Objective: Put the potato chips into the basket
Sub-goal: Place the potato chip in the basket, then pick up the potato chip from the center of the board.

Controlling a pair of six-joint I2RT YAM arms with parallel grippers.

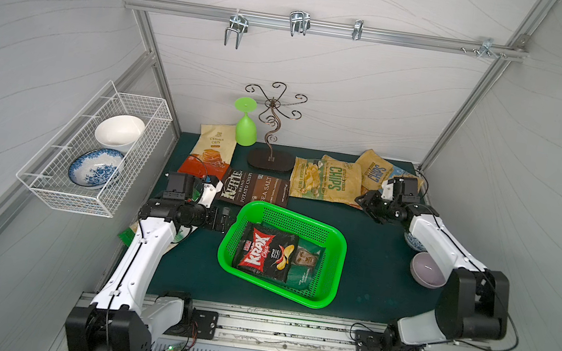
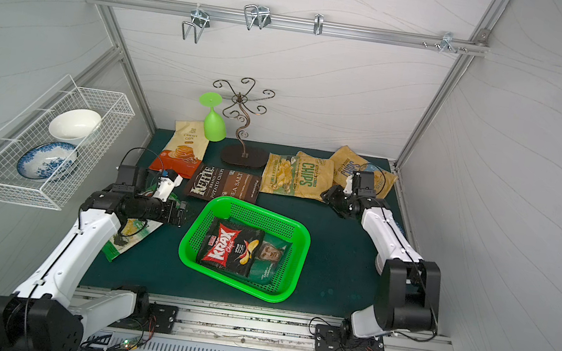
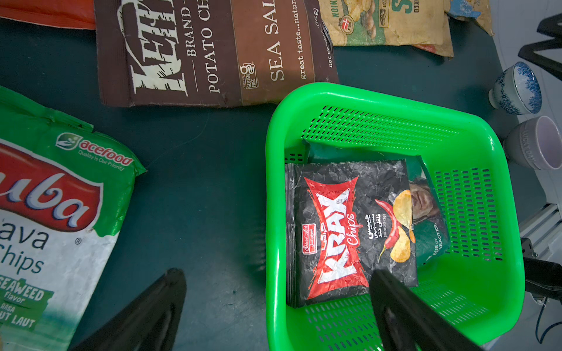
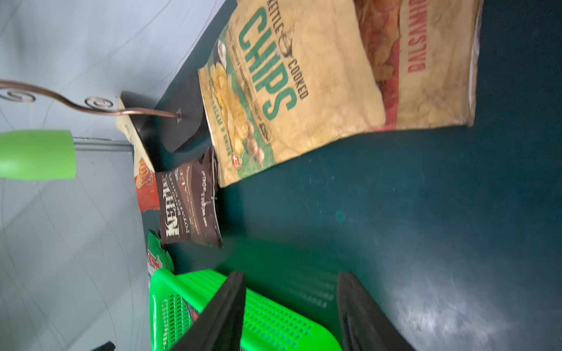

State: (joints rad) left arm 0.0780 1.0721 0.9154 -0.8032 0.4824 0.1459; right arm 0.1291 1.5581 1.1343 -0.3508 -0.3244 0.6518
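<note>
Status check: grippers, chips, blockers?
Left gripper open, empty, at basket rim. Right gripper open, empty, near CHIPS bags. Krax and dark green bag in basket; Kettle, Cassava, others on mat. White-green bag partly under left arm.

The basket [image 1: 331,273] sits mid-table. In it the Krax bag [image 1: 263,252] lies on a second bag [image 1: 309,268], which pokes out to the right. Just behind the basket lies the Kettle bag [image 1: 255,187], and behind and left of that the cassava bag [image 1: 212,150]. Right of the cassava bag stands an upside-down glass [image 1: 245,130], then a wire stand [image 1: 270,160]. Right of the stand a Chips bag [image 1: 323,180] lies on another bag [image 4: 435,76], with a further Chips bag [image 1: 374,167] in the far right corner. Left of the basket, a seaweed bag [image 2: 131,233] lies under the left arm. At the table's right edge sit a bowl [image 1: 426,275] and, behind it, a cup [image 3: 517,88] (partly hidden by the right arm in both top views). A rack [image 1: 139,164] on the left wall holds two dishes, one [image 1: 119,131] behind the other [image 1: 96,167].
</note>
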